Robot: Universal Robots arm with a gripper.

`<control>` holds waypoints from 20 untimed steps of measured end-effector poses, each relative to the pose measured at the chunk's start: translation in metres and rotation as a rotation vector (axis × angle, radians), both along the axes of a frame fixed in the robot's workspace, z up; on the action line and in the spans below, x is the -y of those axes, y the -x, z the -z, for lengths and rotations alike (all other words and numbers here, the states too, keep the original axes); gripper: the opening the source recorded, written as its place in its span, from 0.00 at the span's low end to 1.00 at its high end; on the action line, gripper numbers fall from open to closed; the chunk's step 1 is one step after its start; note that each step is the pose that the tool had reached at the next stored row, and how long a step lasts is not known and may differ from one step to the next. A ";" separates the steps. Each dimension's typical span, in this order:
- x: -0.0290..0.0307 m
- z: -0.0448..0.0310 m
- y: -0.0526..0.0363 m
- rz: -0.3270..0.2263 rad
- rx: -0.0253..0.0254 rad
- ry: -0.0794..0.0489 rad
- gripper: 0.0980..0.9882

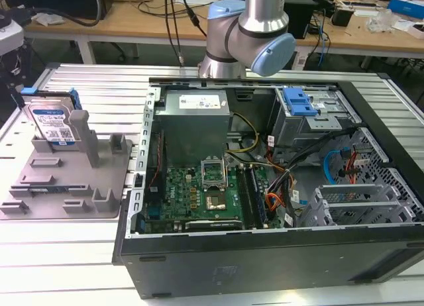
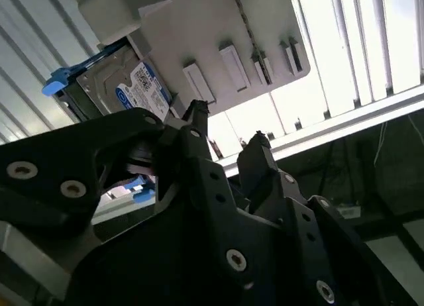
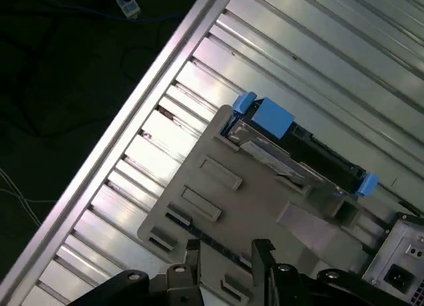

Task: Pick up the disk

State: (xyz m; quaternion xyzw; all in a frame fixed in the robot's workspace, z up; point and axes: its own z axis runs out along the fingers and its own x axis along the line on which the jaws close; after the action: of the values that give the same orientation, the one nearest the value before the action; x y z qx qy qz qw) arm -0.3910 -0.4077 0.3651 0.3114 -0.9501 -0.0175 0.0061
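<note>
The disk is a silver hard drive with a blue-and-white label and blue side rails. It stands tilted in a slot at the back of the grey fixture plate, at the exterior view's left. Both wrist views show it from above: disk, disk. My gripper hangs well above the plate, open, with nothing between its black fingers. In the first wrist view the gripper sits over the plate's near edge, apart from the disk. The arm rises at the back of the exterior view.
An open computer case with motherboard, cables and a blue drive-bay latch takes up the middle and the exterior view's right. Everything rests on a ribbed metal table. Grey posts stand on the fixture plate beside the disk.
</note>
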 end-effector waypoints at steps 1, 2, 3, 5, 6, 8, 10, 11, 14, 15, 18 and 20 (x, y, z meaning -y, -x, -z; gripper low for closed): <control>0.0000 0.0001 0.0000 -0.021 0.0001 0.000 0.43; 0.0000 0.0002 0.0000 -0.051 0.0001 0.000 0.50; 0.0000 0.0002 0.0000 -0.075 0.0000 0.000 0.50; 0.0000 0.0004 0.0000 -0.125 0.0001 0.000 0.50; 0.0000 0.0005 0.0000 -0.153 0.0001 0.000 0.50; 0.0000 0.0007 0.0000 -0.195 0.0002 0.000 0.50; 0.0000 0.0008 0.0000 -0.239 0.0002 0.000 0.50; 0.0000 0.0009 0.0000 -0.262 0.0002 0.000 0.50; 0.0000 0.0012 0.0000 -0.325 0.0002 0.001 0.50; 0.0000 0.0013 0.0000 -0.370 0.0002 0.001 0.50; 0.0000 0.0016 0.0000 -0.440 0.0001 0.001 0.50; 0.0000 0.0018 0.0000 -0.480 0.0004 0.002 0.50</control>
State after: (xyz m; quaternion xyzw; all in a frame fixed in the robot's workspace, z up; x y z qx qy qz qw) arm -0.3910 -0.4077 0.3634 0.5284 -0.8488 -0.0146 0.0102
